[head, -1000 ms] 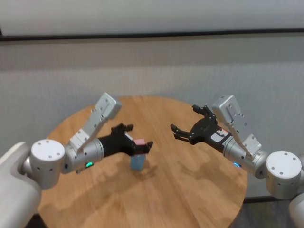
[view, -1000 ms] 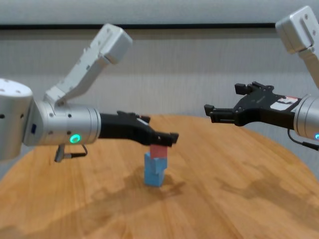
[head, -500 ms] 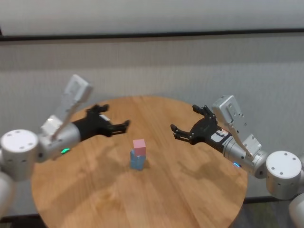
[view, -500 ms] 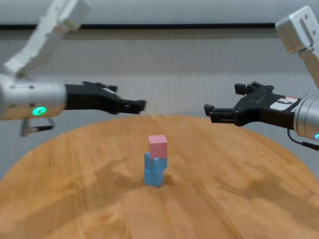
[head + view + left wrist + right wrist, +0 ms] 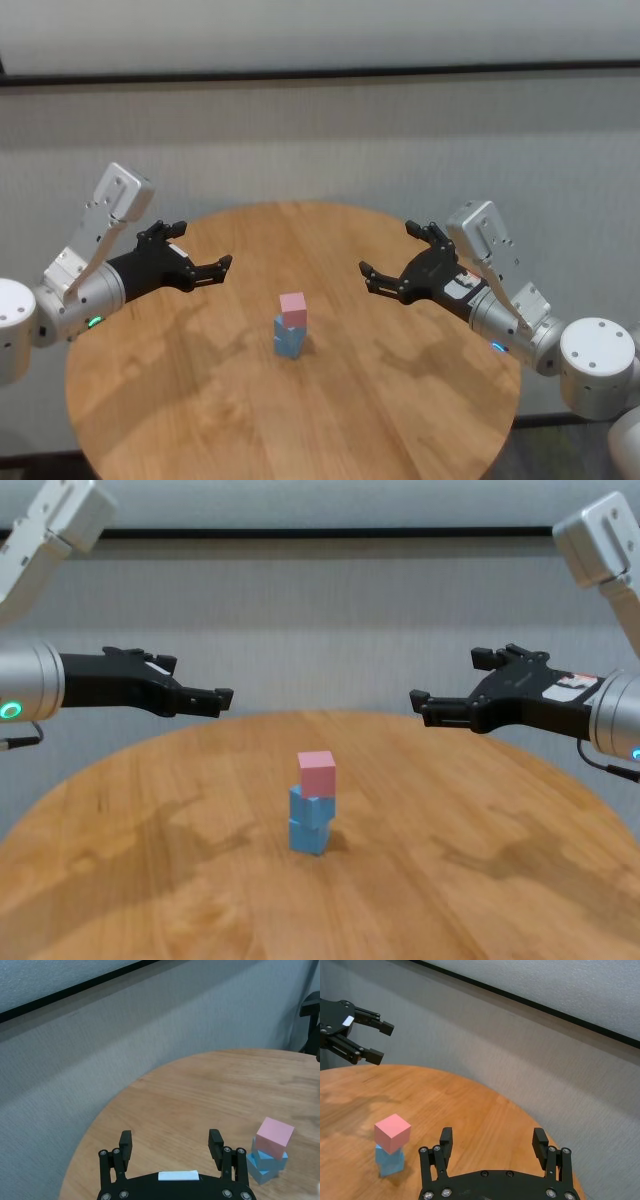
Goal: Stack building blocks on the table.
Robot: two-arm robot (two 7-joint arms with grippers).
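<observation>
Three building blocks (image 5: 290,326) stacked mid-table (image 5: 400,420): two light blue below, pink cube (image 5: 317,772) on top, slightly askew. Left gripper (image 5: 200,265) spread wide, empty, hovering left of stack. Right gripper (image 5: 392,270) likewise wide, empty, hovering right.

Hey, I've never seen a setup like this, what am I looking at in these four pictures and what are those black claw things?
This is a two-armed robot at a round wooden table. The black claws are its grippers, which work like hands. Two pictures come from cameras on its head and chest and show both arms. The other two come from cameras on each wrist, looking out over that arm's own claw. On the table stands a small tower of blocks: a pink block on top of two light blue blocks. The left gripper and the right gripper hover on either side of the tower, both open and holding nothing.
</observation>
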